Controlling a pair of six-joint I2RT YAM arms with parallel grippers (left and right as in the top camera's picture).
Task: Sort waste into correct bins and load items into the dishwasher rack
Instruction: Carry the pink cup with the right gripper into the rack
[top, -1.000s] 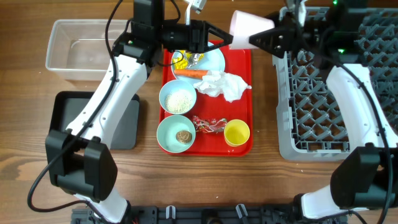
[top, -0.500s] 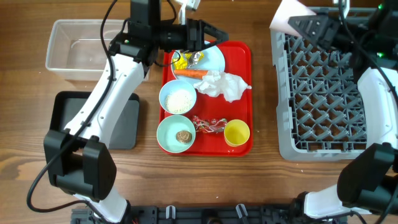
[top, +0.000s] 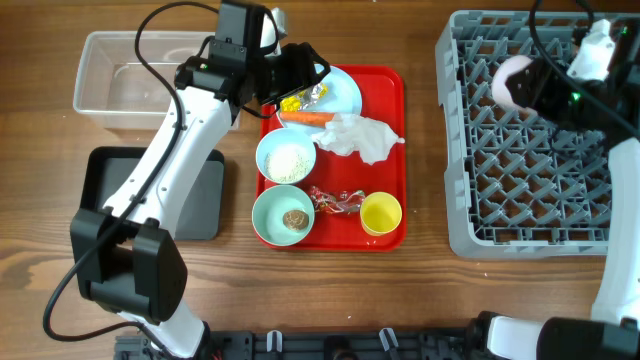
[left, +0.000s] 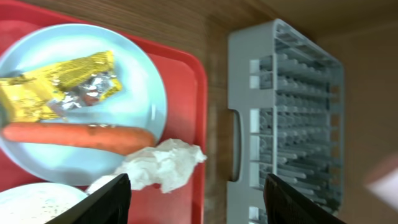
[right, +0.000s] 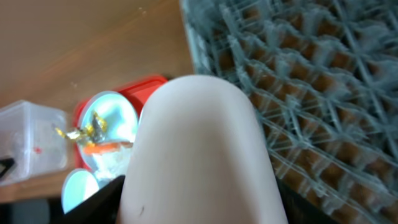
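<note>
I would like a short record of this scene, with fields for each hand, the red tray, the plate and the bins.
left hand: open, empty, by the plate
right hand: shut on the pink cup, over the dishwasher rack
red tray: plate, napkin, rice bowl, bowl with brown lump, red wrapper, yellow cup
plate: carrot, yellow wrapper, silver wrapper
bins: clear tub and black tray, left of the red tray

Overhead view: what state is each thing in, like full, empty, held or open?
left end effector, open, empty
right end effector, closed on pink cup
yellow cup, upright, empty
rice bowl, holds rice
teal bowl, holds brown lump
plate, holds carrot, wrappers
napkin, crumpled
</note>
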